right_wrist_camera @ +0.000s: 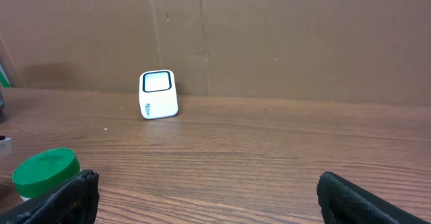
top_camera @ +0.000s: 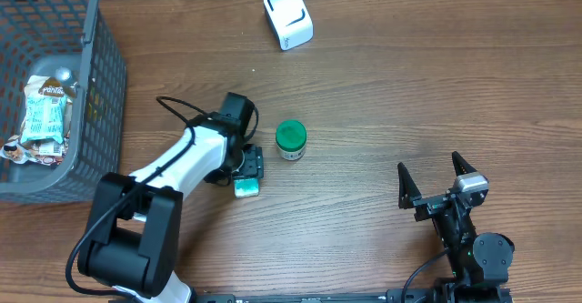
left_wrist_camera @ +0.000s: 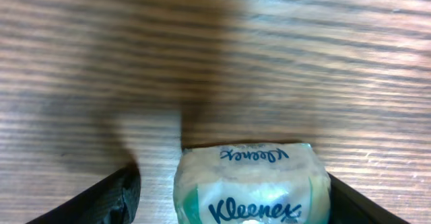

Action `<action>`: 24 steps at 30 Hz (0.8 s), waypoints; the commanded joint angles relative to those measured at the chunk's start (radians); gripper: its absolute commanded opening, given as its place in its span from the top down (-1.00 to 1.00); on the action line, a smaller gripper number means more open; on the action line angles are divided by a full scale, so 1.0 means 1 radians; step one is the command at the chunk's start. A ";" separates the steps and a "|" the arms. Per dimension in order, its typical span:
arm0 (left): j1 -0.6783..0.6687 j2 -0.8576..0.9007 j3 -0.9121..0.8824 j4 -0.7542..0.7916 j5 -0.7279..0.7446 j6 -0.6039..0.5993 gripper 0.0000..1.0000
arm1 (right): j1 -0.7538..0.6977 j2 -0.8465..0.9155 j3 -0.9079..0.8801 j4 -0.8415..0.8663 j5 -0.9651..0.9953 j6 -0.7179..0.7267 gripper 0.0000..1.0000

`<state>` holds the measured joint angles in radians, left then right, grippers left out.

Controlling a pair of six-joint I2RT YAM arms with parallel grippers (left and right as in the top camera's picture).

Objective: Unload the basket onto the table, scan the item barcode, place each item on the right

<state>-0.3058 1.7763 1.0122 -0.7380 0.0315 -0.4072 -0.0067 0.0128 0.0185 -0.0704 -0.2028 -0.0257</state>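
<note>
Between the left hand's open fingers — Kleenex pack [left_wrist_camera: 249, 167].

Robot lab bench [top_camera: 409, 85], barcode scanner [top_camera: 288, 16], basket [top_camera: 102, 75], cardboard backdrop [right_wrist_camera: 283, 35]

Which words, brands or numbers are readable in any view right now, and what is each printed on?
"Kleenex": large blue script on the white and green soft tissue pack, left wrist view.
"Kleenex": smaller and upside down, along the same pack's far edge.
Pale blue snack packet in the grey mesh basket: print too small to read.
White box-shaped scanner: front marks too blurred.
Green-lidded jar: label unreadable.
</note>
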 commanded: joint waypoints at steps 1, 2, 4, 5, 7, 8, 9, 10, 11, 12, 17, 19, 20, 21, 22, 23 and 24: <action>0.065 0.002 0.056 -0.023 0.137 0.071 -0.59 | -0.004 -0.010 -0.011 0.005 -0.001 -0.002 -1.00; 0.086 0.002 0.072 -0.026 0.200 0.095 -0.64 | -0.004 -0.010 -0.011 0.005 -0.001 -0.002 -1.00; 0.116 0.002 0.094 -0.031 0.291 0.130 -0.70 | -0.004 -0.010 -0.011 0.005 -0.001 -0.002 -1.00; 0.135 0.002 0.105 -0.042 0.328 0.143 -0.77 | -0.004 -0.010 -0.011 0.005 -0.001 -0.002 -1.00; 0.152 0.002 0.107 -0.052 0.332 0.148 -0.97 | -0.004 -0.010 -0.011 0.005 -0.001 -0.002 -1.00; 0.157 0.002 0.107 -0.055 0.332 0.163 -1.00 | -0.004 -0.010 -0.011 0.005 -0.001 -0.002 -1.00; 0.162 0.002 0.107 -0.058 0.328 0.172 -0.99 | -0.004 -0.010 -0.011 0.005 -0.001 -0.002 -1.00; 0.164 0.002 0.107 -0.067 0.328 0.172 -0.99 | -0.004 -0.010 -0.011 0.005 -0.001 -0.002 -1.00; 0.164 0.002 0.107 -0.074 0.328 0.172 -0.99 | -0.004 -0.010 -0.011 0.005 -0.001 -0.002 -1.00; 0.163 0.002 0.107 -0.080 0.328 0.178 -1.00 | -0.004 -0.010 -0.011 0.005 -0.001 -0.002 -1.00; 0.162 0.002 0.106 -0.129 0.307 0.222 -0.10 | -0.004 -0.010 -0.011 0.005 -0.001 -0.002 -1.00; 0.161 0.002 0.105 -0.154 0.279 0.220 -0.07 | -0.004 -0.010 -0.011 0.005 -0.001 -0.002 -1.00; 0.161 0.002 0.102 -0.164 0.270 0.221 -0.02 | -0.004 -0.010 -0.011 0.005 -0.001 -0.002 -1.00; 0.161 0.002 0.098 -0.171 0.268 0.221 -0.02 | -0.004 -0.010 -0.011 0.005 -0.001 -0.002 -1.00; 0.161 0.002 0.092 -0.173 0.268 0.221 -0.02 | -0.004 -0.010 -0.011 0.005 -0.001 -0.002 -1.00; 0.161 0.002 0.085 -0.173 0.268 0.221 -0.03 | -0.004 -0.010 -0.011 0.005 -0.001 -0.002 -1.00; 0.161 0.002 0.077 -0.172 0.267 0.221 -0.02 | -0.004 -0.010 -0.011 0.005 -0.001 -0.002 -1.00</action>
<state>-0.1459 1.7767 1.1042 -0.9070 0.3141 -0.2111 -0.0067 0.0128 0.0185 -0.0708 -0.2028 -0.0257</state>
